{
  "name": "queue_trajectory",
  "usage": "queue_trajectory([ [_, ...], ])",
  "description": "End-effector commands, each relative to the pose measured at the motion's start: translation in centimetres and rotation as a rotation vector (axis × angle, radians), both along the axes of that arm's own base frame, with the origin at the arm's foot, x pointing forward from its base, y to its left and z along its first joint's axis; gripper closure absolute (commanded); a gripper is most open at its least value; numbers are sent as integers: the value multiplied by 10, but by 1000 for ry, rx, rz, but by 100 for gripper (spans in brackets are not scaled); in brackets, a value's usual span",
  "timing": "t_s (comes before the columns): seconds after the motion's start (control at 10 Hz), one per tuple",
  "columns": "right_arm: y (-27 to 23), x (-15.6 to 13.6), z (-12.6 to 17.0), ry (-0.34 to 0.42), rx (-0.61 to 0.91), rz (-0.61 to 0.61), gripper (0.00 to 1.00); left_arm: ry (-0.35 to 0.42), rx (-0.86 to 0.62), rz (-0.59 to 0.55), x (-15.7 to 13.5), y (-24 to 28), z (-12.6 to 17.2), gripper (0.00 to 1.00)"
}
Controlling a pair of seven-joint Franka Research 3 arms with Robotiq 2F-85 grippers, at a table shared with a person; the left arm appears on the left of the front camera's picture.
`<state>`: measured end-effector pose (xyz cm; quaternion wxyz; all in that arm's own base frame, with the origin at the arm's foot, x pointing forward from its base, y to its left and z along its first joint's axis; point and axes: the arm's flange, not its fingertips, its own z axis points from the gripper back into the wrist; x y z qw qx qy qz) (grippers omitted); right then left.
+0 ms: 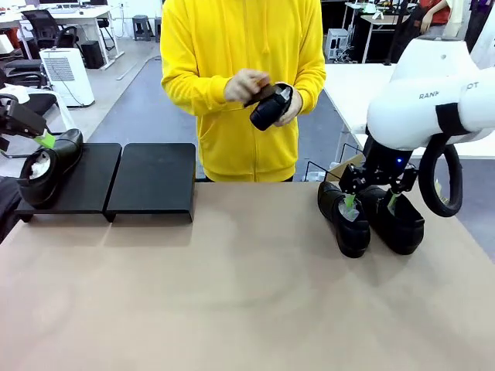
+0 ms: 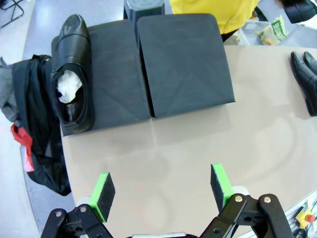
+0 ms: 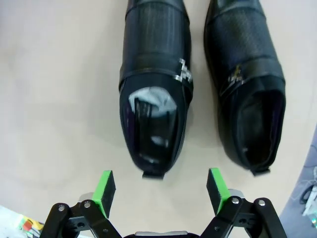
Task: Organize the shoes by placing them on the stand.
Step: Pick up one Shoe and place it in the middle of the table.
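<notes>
Tabletop first: a broad, plain tan table (image 1: 232,301) runs across the lower frame of the front view. At upper left sits the stand (image 1: 151,179), two flat matte black platforms side by side. One stuffed shoe (image 1: 50,166) lies on the leftmost platform, right at its outer edge, white paper showing inside. Over at right, well apart from the stand, a pair of shoes (image 1: 352,220) rests on the bare table, side by side and nearly touching. The right hand (image 3: 161,191) hangs just behind the heel of the paper-filled one, green pads spread wide, nothing gripped. The left hand (image 2: 162,191) is released too, pads apart over open table below the stand in its wrist view. At the far side, a person in a yellow hoodie (image 1: 240,46) holds another black shoe (image 1: 271,107) in both hands at chest height. A dark cloth with red trim (image 2: 37,124) hangs off the table edge at the left of the left wrist view. Behind, grey floor, a white box-shaped unit (image 1: 66,73) at upper left, office chairs beyond it, and a white side table (image 1: 356,85) at upper right.
</notes>
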<state>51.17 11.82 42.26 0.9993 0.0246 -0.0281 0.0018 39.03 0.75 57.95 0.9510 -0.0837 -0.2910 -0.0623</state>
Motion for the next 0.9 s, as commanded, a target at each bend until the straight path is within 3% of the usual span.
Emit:
queue_trajectory([
  [0.0, -3, 21, -4, -31, -18, 8, 16, -11, -17, -3, -1, 0, -3, 0],
  [0.1, -5, 26, -8, -25, -20, 3, 36, -11, -17, -3, -1, 0, -3, 0],
  [0.5, -6, 33, -17, 15, 0, -28, 36, -11, -17, -3, -1, 0, -3, 0],
  [0.8, 8, 20, -7, -15, 9, -6, 36, -11, -17, -3, -1, 0, -3, 0],
])
